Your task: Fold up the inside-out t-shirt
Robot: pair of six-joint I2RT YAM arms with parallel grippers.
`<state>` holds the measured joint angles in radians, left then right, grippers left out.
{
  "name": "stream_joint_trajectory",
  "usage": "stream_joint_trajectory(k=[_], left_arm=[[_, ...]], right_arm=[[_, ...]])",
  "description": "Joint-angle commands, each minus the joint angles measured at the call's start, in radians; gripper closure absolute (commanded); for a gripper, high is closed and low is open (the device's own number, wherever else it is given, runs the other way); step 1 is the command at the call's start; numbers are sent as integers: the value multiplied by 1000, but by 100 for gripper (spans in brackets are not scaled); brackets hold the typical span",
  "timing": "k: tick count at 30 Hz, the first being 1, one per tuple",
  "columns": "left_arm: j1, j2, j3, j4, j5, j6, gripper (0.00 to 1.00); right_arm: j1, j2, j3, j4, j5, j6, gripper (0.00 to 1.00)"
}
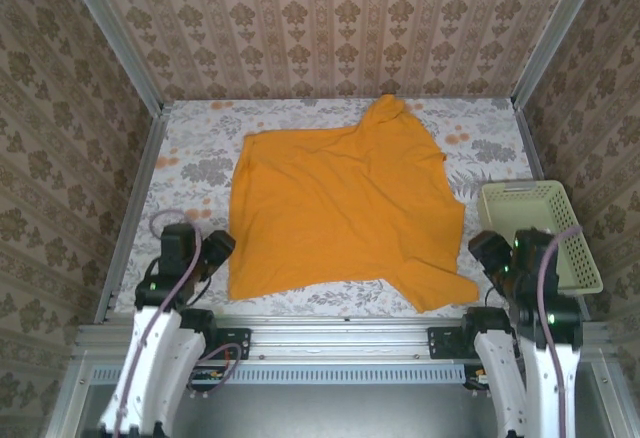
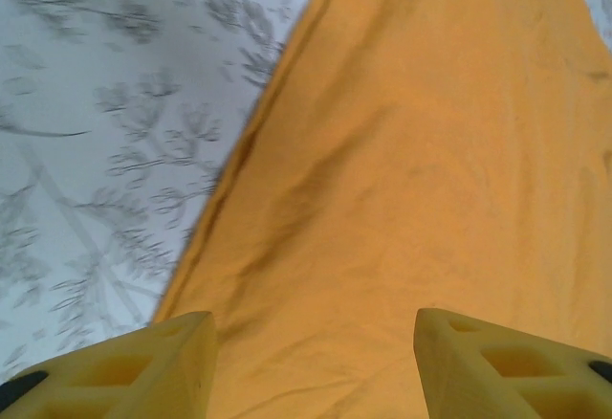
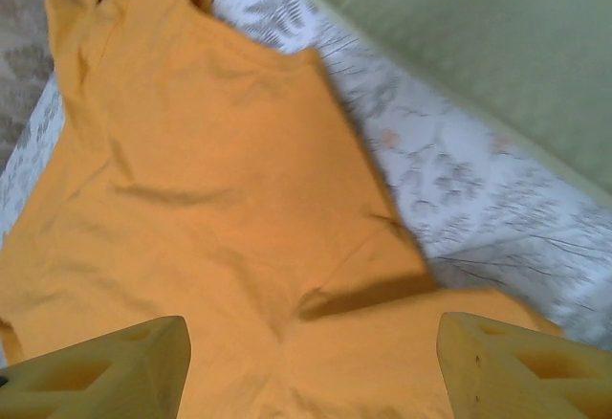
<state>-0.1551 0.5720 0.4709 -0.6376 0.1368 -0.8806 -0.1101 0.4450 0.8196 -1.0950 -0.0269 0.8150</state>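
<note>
Hovering by the near corners, our left gripper [image 2: 316, 366] and right gripper [image 3: 314, 366] stand well open, empty. We see the shirt [image 1: 340, 208] spread mid-table, its far sleeve bunched; folding over that lump could leave us a crooked fold.

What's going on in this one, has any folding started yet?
Two robot arms sit at the near edge of the table, with the orange t-shirt spread mostly flat in front of them, no lettering showing. The left claw hovers over the shirt's near left edge and the right claw over its near right part. Both are open and hold nothing. No fold looks made yet. A pale mesh basket stands to the right, apart from the shirt.
</note>
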Motion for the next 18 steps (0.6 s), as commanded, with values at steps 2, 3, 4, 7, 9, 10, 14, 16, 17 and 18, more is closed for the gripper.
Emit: stream_joint_trajectory(k=[2,3,4,7,9,10,14,16,17,18], left_arm=[[-112,273,188,209,-71,126,41],[-130,345,230,230,-86,140,40],[-141,393,267,257,-87,154,40],[-156,581,382,321,-76,180,40],[-155,695,459,342,-67,192,39],[-155,752,498,352,-62,201,39],[-142,965,654,377,-47,231,37],[-121,1065,726,385,-20,233,37],[-108,1112,760,394,-1,236,37],[-94,1156,795,398,6,235,37]], right_arm=[[67,258,35,304,-138,-146,28],[104,317,54,352,-114,-161,28],[137,376,75,392,-93,-180,28],[231,589,176,489,-47,-253,26],[254,742,256,544,-68,-290,26],[259,826,309,555,-72,-301,26],[263,1120,513,599,-82,-327,25],[263,1279,644,589,-87,-335,25],[263,1354,711,575,-87,-338,26],[262,1422,774,566,-88,-341,26]])
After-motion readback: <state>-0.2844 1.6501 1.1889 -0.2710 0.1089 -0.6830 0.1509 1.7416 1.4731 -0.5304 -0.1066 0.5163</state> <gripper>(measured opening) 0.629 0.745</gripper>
